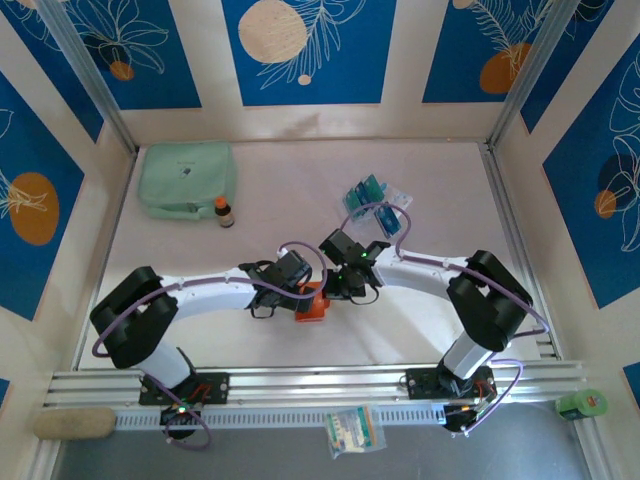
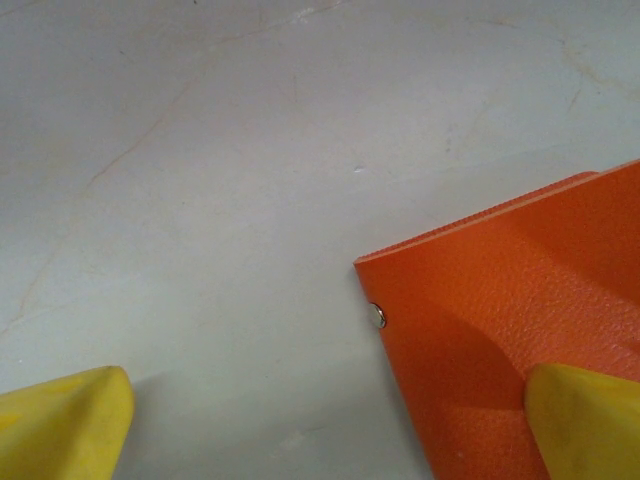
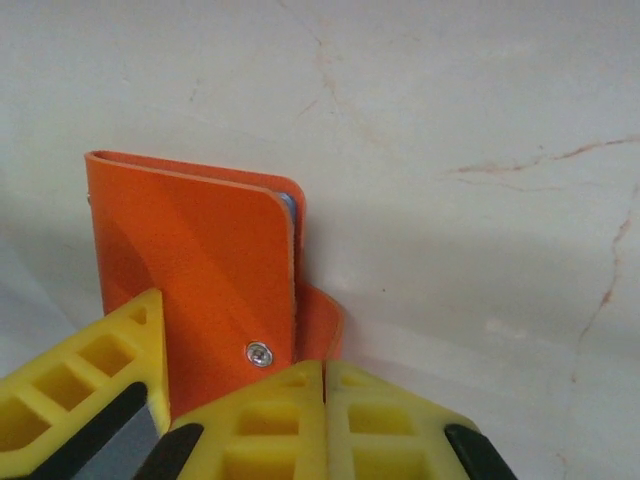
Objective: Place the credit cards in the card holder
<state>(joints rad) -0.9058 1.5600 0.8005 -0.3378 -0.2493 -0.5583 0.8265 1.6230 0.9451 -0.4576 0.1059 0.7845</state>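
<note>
The orange card holder (image 1: pixel 312 305) lies on the table between the two grippers. In the right wrist view the card holder (image 3: pixel 200 250) lies flat, and a blue card edge (image 3: pixel 288 205) peeks from its top corner. My right gripper (image 3: pixel 325 372) is shut, its tips against the holder's snap tab (image 3: pixel 322 320); I cannot tell whether the tab is pinched. My left gripper (image 2: pixel 325 410) is wide open, with one finger (image 2: pixel 585 420) over the holder (image 2: pixel 520 300) and the other over bare table. Teal and blue credit cards (image 1: pixel 372 195) lie at the back right.
A mint-green zip pouch (image 1: pixel 187 178) and a small brown bottle (image 1: pixel 225 211) sit at the back left. A sachet packet (image 1: pixel 353 430) lies on the front rail. A green object (image 1: pixel 582 404) sits at the front right corner.
</note>
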